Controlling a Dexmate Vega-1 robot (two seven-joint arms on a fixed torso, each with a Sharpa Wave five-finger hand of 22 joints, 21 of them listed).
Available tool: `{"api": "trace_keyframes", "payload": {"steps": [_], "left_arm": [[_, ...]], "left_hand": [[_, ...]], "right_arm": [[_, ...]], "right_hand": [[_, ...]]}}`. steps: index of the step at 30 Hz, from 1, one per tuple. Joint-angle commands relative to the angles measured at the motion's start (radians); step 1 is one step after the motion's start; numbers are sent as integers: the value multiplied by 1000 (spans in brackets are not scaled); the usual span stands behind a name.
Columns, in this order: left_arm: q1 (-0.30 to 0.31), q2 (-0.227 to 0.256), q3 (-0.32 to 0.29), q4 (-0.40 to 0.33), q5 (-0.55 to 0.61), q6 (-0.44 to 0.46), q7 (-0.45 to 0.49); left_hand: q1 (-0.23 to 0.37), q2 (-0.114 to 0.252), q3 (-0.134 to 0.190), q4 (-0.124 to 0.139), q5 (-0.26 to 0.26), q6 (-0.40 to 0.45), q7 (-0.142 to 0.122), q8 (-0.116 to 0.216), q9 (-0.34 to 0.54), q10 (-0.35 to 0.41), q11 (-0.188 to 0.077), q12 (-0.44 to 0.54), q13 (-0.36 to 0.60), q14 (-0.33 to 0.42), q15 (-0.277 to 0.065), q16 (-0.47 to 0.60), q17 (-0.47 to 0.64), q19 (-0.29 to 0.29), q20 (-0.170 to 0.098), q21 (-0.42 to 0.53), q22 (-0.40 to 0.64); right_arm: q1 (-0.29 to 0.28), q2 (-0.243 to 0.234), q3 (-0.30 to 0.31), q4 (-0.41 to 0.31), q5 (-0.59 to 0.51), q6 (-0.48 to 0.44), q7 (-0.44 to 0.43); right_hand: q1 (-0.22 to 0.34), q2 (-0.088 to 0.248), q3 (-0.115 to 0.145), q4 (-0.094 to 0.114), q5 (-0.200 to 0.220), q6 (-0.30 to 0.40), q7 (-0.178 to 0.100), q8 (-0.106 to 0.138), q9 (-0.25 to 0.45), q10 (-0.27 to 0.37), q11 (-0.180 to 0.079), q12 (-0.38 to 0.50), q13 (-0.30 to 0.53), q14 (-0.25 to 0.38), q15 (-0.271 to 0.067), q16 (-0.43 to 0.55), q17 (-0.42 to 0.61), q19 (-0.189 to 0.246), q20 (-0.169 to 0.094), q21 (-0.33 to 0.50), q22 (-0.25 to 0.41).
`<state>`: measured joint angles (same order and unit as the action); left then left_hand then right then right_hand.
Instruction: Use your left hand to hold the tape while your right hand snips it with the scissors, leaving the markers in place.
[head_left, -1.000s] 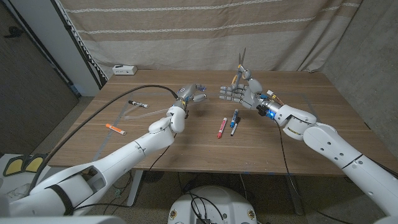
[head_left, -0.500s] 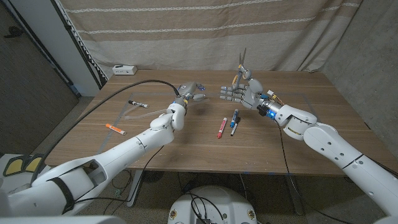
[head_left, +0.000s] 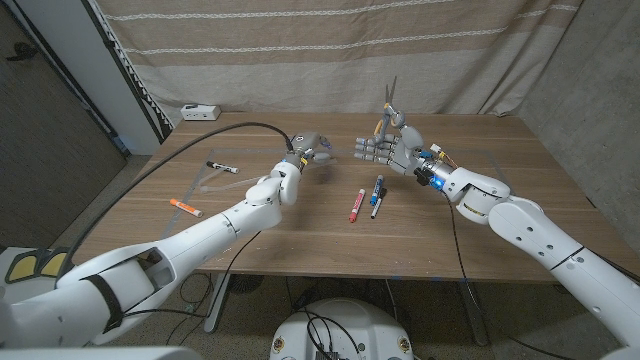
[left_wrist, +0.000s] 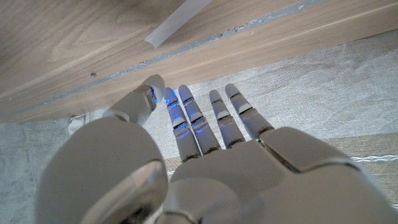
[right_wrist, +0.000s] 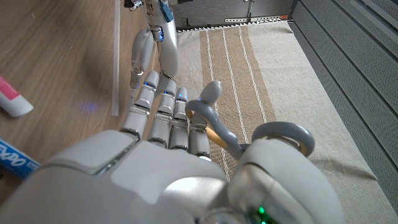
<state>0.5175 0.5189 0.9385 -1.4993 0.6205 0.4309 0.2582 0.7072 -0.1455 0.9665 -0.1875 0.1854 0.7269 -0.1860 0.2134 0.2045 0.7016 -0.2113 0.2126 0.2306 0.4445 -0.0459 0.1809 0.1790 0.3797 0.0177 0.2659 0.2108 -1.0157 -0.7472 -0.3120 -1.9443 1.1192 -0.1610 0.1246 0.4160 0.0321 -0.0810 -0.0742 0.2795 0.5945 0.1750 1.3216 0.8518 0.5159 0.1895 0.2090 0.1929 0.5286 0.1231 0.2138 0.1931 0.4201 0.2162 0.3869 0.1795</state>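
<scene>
My right hand (head_left: 392, 150) is raised over the table's middle and grips grey-handled scissors (head_left: 388, 102), blades pointing up; their handle loops (right_wrist: 278, 134) sit by the thumb of that hand (right_wrist: 161, 168). My left hand (head_left: 310, 148) hovers a short way to its left, fingers straight and close together (left_wrist: 205, 155), holding nothing. A clear strip of tape (right_wrist: 115, 59) lies on the wood between the two hands, its end (left_wrist: 177, 18) just beyond my left fingertips. A red marker (head_left: 356, 205), a blue one (head_left: 379, 187) and a dark one (head_left: 376, 207) lie below my right hand.
A black marker (head_left: 222, 166) and an orange marker (head_left: 185, 207) lie at the left. A white box (head_left: 200, 112) sits at the back left corner. A black cable (head_left: 215, 138) arcs over the left side. A striped curtain (head_left: 330, 50) hangs behind the table.
My left hand has turned, edging slightly toward the right hand. The right hand with the scissors and the markers have stayed put.
</scene>
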Motion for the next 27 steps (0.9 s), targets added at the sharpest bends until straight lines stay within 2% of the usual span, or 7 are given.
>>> {"api": "trace_keyframes", "payload": {"steps": [1,7,17,27], "left_arm": [[-41,-5,54,19,100,44,-76],[-53,-17,77,43,158,72,-61],[-92,-24,117,89,199,47,-123],[-109,-37,137,136,216,7,-137]], "left_hand": [[16,-16,8,0,-4,-31,-13,-11,2,-16,1,-5,3,-18,-135,2,3,-6,-4,-4,0],[26,-35,-1,-3,-2,-27,-11,-6,2,0,-3,3,4,-22,-145,4,2,-4,-8,-4,-1],[39,-46,-16,-2,0,-6,-14,4,2,4,-4,4,3,-36,-144,1,1,-11,-14,-7,-3],[35,-50,-34,1,1,-3,2,5,2,-14,-3,-3,1,-56,-140,-1,2,-20,-14,-11,-5]], "right_arm": [[5,2,0,7,2,-4,7],[9,2,-1,10,0,-5,9],[10,0,2,8,1,-7,7],[3,-2,8,4,4,-7,1]], "right_hand": [[4,9,-1,-5,-2,2,0,6,2,1,1,-2,5,10,0,-6,1,8,1,-7,1],[4,10,-1,-6,-2,1,-2,9,6,1,2,-2,5,9,0,-7,1,10,1,-12,2],[4,11,-2,-7,-3,-1,0,9,6,1,1,-2,5,7,0,-8,1,13,1,-19,2],[5,12,-4,-8,-2,4,-2,9,-1,-1,1,-2,5,6,1,-9,1,17,0,-27,2]]}}
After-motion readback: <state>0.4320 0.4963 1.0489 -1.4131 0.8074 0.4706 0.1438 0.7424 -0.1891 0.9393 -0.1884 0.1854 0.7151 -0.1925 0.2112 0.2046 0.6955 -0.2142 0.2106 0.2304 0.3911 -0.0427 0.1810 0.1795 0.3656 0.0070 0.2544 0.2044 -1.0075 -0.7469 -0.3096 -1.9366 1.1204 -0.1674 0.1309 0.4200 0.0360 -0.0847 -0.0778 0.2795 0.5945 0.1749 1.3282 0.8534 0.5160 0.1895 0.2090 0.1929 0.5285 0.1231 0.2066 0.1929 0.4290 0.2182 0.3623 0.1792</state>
